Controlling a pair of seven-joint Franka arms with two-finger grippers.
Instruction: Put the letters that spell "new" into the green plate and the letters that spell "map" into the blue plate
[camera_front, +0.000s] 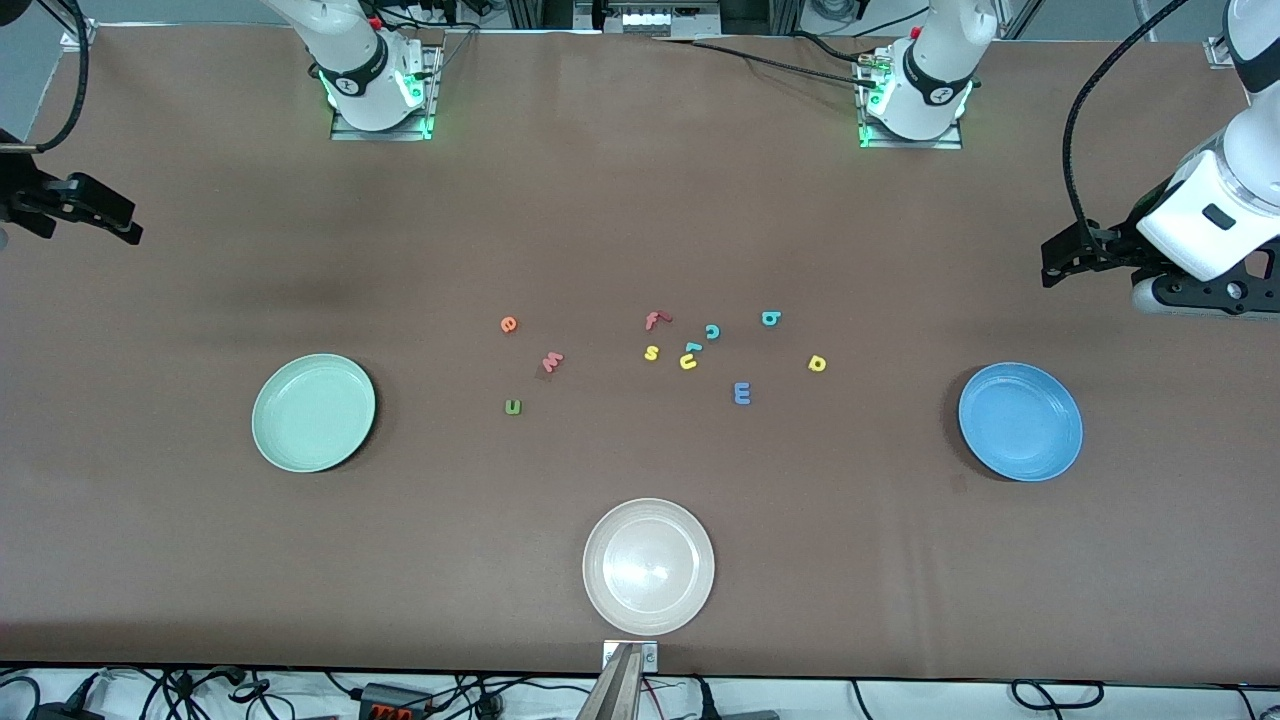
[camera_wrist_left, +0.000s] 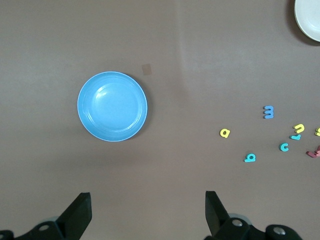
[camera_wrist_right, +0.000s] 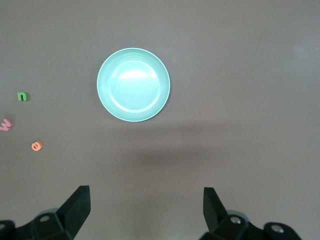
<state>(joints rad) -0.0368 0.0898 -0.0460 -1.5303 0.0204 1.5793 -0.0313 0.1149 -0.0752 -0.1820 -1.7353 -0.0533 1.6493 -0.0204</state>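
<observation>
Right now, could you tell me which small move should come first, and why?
Probably lower the right gripper toward the green "n". All letters still lie on the table, the green plate is empty, and that letter lies nearest to it. Both grippers are open, the left gripper waiting.

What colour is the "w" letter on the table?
Salmon red; the "w" shows best in the front view, between the "e" and "n".

White plate (camera_front: 649, 566); red "f" (camera_front: 655, 320)
</observation>
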